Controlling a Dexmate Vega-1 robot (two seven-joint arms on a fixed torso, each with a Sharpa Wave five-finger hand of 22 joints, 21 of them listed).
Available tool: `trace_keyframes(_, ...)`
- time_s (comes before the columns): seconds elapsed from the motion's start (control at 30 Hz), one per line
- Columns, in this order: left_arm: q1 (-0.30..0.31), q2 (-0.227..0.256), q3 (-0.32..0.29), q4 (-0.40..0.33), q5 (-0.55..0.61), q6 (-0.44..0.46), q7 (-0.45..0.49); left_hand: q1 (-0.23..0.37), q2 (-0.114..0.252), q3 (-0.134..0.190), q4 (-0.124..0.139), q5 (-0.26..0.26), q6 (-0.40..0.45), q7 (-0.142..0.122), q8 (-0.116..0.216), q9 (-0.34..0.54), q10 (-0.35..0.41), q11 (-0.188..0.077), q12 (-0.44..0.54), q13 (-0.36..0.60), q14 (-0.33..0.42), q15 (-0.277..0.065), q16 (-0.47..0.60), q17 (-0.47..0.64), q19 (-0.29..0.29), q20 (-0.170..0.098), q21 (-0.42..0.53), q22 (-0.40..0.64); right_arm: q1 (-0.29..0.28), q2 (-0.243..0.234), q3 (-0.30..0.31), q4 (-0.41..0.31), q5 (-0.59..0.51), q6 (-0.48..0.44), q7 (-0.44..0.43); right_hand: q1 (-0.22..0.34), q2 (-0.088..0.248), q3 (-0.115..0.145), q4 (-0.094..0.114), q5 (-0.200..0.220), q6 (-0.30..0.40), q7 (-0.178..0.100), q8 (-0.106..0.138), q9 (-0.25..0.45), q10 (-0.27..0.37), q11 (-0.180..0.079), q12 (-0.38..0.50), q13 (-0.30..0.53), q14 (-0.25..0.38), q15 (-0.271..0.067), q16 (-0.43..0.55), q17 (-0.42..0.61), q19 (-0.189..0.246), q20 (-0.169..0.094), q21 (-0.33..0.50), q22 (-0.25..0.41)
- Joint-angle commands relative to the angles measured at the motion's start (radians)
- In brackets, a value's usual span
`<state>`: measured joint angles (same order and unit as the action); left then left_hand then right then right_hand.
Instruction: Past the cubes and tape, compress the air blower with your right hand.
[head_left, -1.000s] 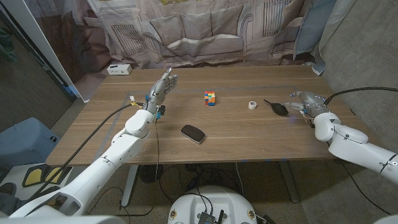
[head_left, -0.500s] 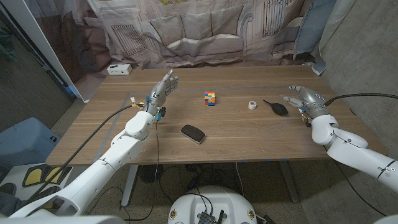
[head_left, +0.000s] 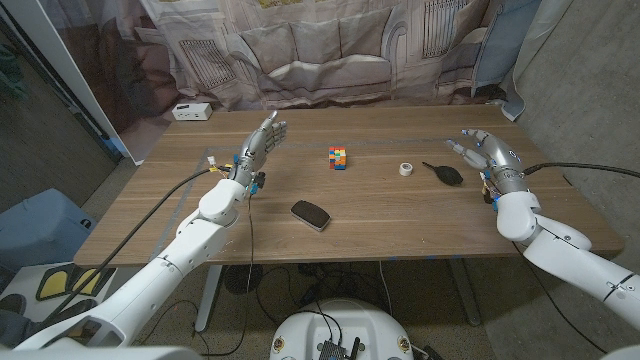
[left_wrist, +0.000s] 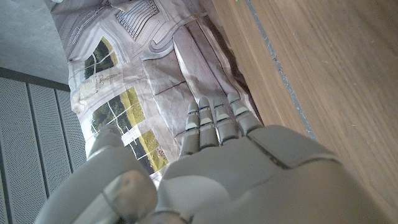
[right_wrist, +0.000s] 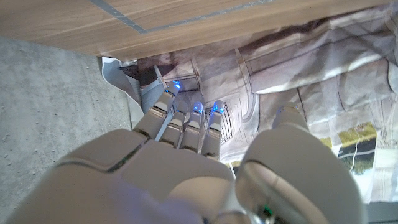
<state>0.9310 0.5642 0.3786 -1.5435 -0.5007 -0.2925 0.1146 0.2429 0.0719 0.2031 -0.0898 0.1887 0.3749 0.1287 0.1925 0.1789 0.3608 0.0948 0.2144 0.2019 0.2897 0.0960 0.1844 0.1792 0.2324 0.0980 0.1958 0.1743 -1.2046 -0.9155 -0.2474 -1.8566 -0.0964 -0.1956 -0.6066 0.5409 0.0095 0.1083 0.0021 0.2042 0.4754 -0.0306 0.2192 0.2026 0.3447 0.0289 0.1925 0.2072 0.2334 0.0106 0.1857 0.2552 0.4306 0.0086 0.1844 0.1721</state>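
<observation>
Right robot hand (head_left: 487, 152) hovering with fingers spread and holding nothing just beside the black air blower (head_left: 444, 172), blower lying on the wooden bench (head_left: 380, 215) near the tape roll (head_left: 406, 169), colourful cube (head_left: 338, 158) sitting mid-bench, left robot hand (head_left: 262, 140) raised, fingers extended, gripping nothing

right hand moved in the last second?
Yes. The right hand has lifted and swung toward the table's far edge, away from the air blower, which has stayed beside the tape roll. Its fingers are now spread, holding nothing.
</observation>
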Motion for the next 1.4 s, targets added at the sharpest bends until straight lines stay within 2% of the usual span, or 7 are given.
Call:
trace_keyframes(0.03,0.0,-0.012,0.011,0.01,0.012,-0.021,-0.003,0.003,0.004,0.002,-0.002,-0.001,0.008,-0.003,0.001,0.006,0.013,-0.003,0.002,0.003,0.009,-0.007,0.005,0.001,0.012,0.001,0.003,0.004,-0.024,0.086,0.041,0.058,0.041,0.244,-0.044,-0.012,0.001,0.0,0.004,0.003,-0.016,-0.001,-0.006,0.002,0.008,0.005,0.007,0.001,-0.002,0.005,0.011,-0.003,-0.009,0.0,0.003,0.002)
trace_keyframes(0.27,0.021,-0.007,-0.001,-0.02,0.015,-0.011,0.027,0.002,0.003,0.002,-0.004,-0.002,0.002,-0.001,-0.002,0.006,0.0,0.007,-0.003,0.003,-0.024,0.0,-0.006,0.001,0.0,-0.001,-0.002,0.004,-0.003,0.139,0.046,0.109,0.079,0.368,-0.018,-0.018,0.006,0.001,0.003,0.004,-0.001,0.006,-0.002,0.002,-0.012,0.025,0.001,0.001,-0.002,0.007,0.013,-0.008,-0.009,-0.001,0.006,0.001)
trace_keyframes(0.57,0.036,0.0,-0.014,-0.038,0.015,-0.015,0.039,0.003,0.004,0.003,-0.005,-0.002,-0.004,0.002,-0.004,0.006,-0.01,0.007,-0.006,0.003,-0.038,0.001,-0.008,0.001,-0.011,-0.001,-0.005,0.004,0.038,0.202,0.039,0.18,0.137,0.52,0.048,-0.024,0.007,0.0,0.004,0.004,-0.003,0.007,-0.004,0.002,-0.013,0.03,0.003,0.001,-0.007,0.012,0.013,-0.01,-0.013,-0.001,0.005,0.001)
trace_keyframes(0.83,0.032,-0.001,-0.015,-0.036,0.02,-0.014,0.041,0.004,0.004,0.003,-0.006,-0.002,-0.006,-0.003,-0.004,0.006,-0.013,0.005,-0.006,0.003,-0.038,-0.003,-0.006,0.001,-0.012,0.008,-0.004,0.004,0.075,0.251,0.03,0.254,0.246,0.627,0.151,-0.035,0.009,-0.002,0.007,0.003,-0.011,0.011,-0.009,0.001,-0.013,0.032,0.005,0.001,-0.008,0.016,0.015,-0.011,-0.013,0.002,0.006,0.001)
trace_keyframes(0.93,0.026,-0.005,-0.014,-0.023,0.02,-0.024,0.033,0.003,0.004,0.003,-0.007,-0.002,-0.011,-0.004,-0.005,0.006,-0.015,0.004,-0.007,0.003,-0.042,-0.01,-0.006,0.001,-0.013,0.009,-0.004,0.004,0.1,0.278,0.024,0.318,0.281,0.731,0.196,-0.039,0.009,-0.003,0.008,0.003,-0.009,0.012,-0.008,0.001,-0.011,0.032,0.006,0.0,-0.007,0.018,0.016,-0.011,-0.013,0.005,0.006,0.001)
trace_keyframes(1.2,0.03,0.0,-0.012,-0.019,0.029,-0.017,0.039,0.003,0.003,0.003,-0.008,-0.002,-0.023,-0.009,-0.009,0.005,-0.026,-0.001,-0.01,0.003,-0.054,-0.011,-0.007,0.001,-0.018,0.011,-0.005,0.004,0.109,0.303,0.023,0.343,0.461,0.787,0.351,-0.055,0.008,-0.008,0.012,0.002,0.006,0.014,-0.006,-0.001,-0.005,0.03,0.009,0.0,-0.008,0.018,0.017,-0.013,-0.011,0.007,0.008,0.001)
trace_keyframes(1.4,0.026,-0.006,-0.012,-0.005,0.023,-0.034,0.027,0.003,0.003,0.003,-0.008,-0.002,-0.031,-0.011,-0.01,0.005,-0.039,-0.002,-0.013,0.003,-0.066,-0.014,-0.009,0.001,-0.026,0.008,-0.007,0.004,0.105,0.309,0.025,0.333,0.561,0.775,0.43,-0.09,0.004,-0.021,0.023,0.003,0.002,0.007,-0.014,-0.005,-0.046,0.028,-0.002,-0.001,-0.055,0.027,0.006,-0.014,-0.055,0.004,-0.003,0.002)
